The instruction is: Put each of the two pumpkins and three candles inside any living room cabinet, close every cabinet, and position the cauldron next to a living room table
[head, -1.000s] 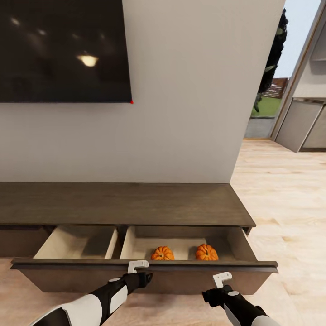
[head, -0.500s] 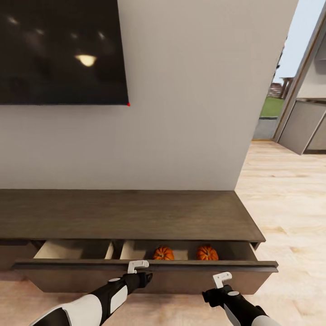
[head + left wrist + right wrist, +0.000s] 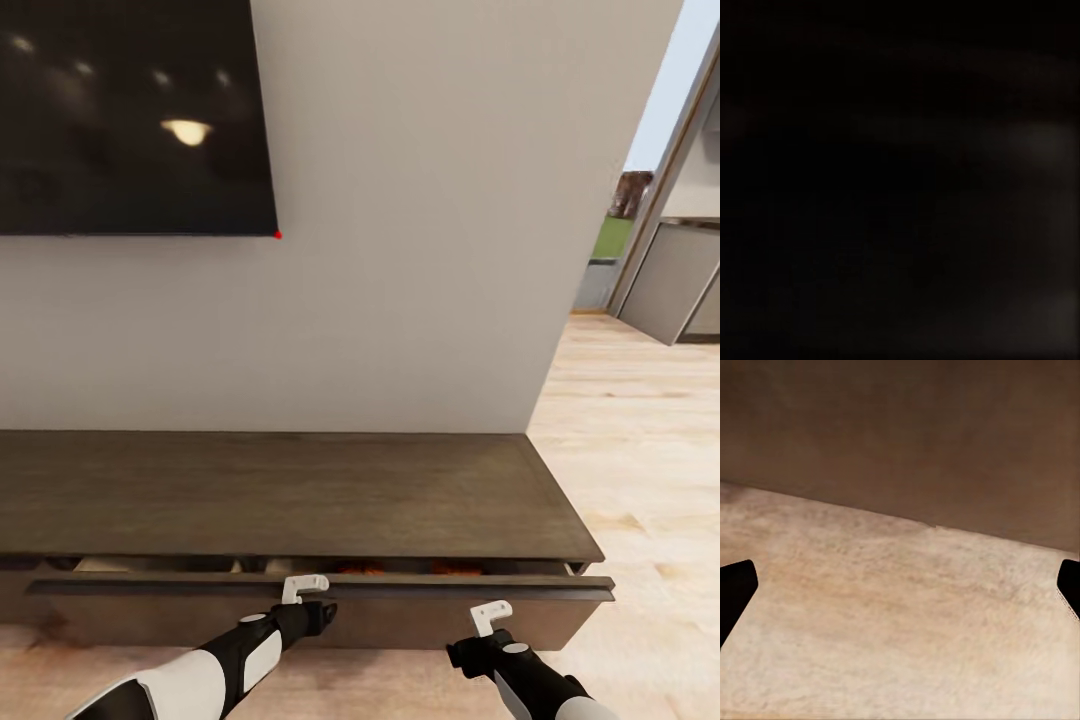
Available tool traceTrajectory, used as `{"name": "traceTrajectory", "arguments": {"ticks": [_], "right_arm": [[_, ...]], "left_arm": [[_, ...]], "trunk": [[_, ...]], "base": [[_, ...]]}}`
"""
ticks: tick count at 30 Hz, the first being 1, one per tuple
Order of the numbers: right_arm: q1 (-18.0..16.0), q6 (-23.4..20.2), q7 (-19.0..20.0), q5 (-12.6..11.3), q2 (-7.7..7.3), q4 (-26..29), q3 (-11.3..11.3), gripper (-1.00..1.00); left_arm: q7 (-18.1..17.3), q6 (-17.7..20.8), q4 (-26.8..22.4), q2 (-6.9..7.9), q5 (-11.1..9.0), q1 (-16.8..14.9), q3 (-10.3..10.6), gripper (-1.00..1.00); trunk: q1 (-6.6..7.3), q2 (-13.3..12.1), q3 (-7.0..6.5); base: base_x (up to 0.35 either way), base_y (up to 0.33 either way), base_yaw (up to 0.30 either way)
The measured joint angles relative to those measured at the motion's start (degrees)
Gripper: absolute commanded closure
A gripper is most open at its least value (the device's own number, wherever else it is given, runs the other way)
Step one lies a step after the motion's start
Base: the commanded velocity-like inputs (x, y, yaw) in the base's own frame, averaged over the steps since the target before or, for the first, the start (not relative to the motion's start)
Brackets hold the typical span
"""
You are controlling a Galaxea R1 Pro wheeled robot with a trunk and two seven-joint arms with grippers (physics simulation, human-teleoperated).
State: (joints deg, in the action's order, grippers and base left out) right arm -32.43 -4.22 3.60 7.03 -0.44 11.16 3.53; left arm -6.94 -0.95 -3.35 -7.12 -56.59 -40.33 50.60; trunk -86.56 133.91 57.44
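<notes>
Straight ahead of your two grippers, the left gripper and the right gripper, lies the cabinet drawer front, running left to right. Right fingers are apart; the left I cannot tell. Pumpkins sit inside, just visible.

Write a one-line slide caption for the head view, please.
Both arms at the front of a nearly closed drawer in the cabinet, with orange pumpkins just visible in the gap.
</notes>
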Motion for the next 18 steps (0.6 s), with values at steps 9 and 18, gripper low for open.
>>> {"name": "traceTrajectory", "arguments": {"ticks": [9, 18], "right_arm": [[0.00, 0.82, 0.00, 0.24, 0.00, 0.00, 0.01, -1.00], [0.54, 0.87, 0.00, 0.42, -0.01, -0.04, -0.52, -1.00]], "left_arm": [[0.00, 0.00, 0.00, 0.00, 0.00, 0.00, 0.03, -1.00], [-0.14, -0.10, 0.00, 0.02, 0.00, 0.78, -0.05, -1.00]], "trunk": [[0.00, 0.00, 0.00], [0.01, 0.01, 0.02]], "base": [[0.151, 0.000, 0.000], [0.076, 0.000, 0.000]]}}
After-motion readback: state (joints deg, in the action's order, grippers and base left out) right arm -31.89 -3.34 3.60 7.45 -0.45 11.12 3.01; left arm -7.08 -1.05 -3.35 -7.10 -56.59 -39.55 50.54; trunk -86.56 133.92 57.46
